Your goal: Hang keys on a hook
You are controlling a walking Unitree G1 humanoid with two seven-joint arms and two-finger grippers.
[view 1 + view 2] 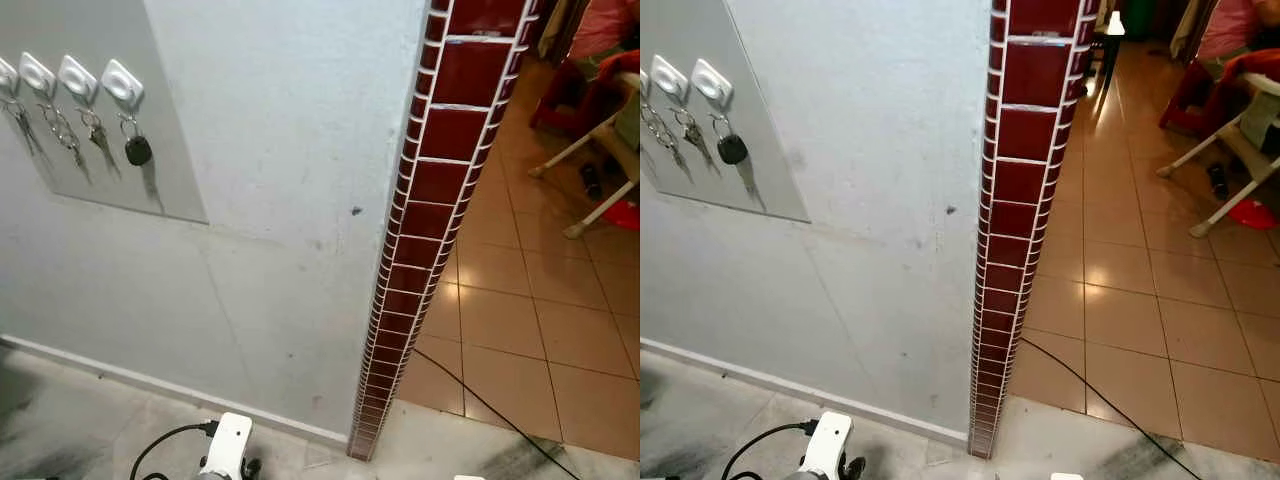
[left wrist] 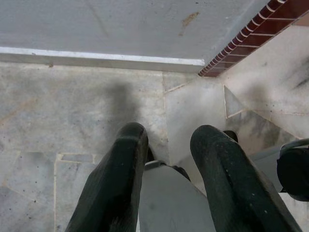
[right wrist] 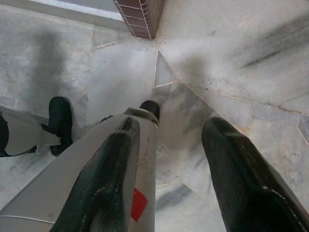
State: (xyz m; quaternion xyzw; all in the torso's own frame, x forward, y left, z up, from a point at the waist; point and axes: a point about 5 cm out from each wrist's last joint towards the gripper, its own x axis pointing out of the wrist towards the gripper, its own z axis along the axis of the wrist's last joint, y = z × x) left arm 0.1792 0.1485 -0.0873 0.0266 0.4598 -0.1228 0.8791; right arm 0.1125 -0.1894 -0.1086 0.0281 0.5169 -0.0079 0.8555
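**Both grippers hung low and empty, keys up on the wall hooks**

Left gripper [image 2: 166, 145] pointed down at the pale marble floor [image 2: 63, 111], fingers [image 2: 120, 179] spread with a clear gap between, nothing held. Below and between those fingers, part of the robot's own grey leg, dark foot at its end. Farther along the fingers' line, a white skirting strip [image 2: 101, 57] at the base of the grey wall [image 1: 290, 150], red tile edge [image 2: 241, 46] off to one side.

Right gripper [image 3: 169, 140] likewise aimed at the floor, fingers [image 3: 236, 179] parted wide, empty. Behind one finger, a silver limb with a small red mark; just past its tip, cracked marble slabs; farther on, the foot of the red-tiled column [image 3: 140, 17].

High above both grippers and toward the left one's side, a grey panel [image 1: 160, 190] on the wall with a row of white hooks [image 1: 121, 82]. Keys [image 1: 137, 150] hanging from each visible hook, the one nearest the column bearing a black fob. Beyond the column [image 1: 440, 180], well off to the right, orange floor tiles [image 1: 520, 320], a black cable [image 1: 490, 405] across them, and white furniture legs [image 1: 590, 150] farthest away.
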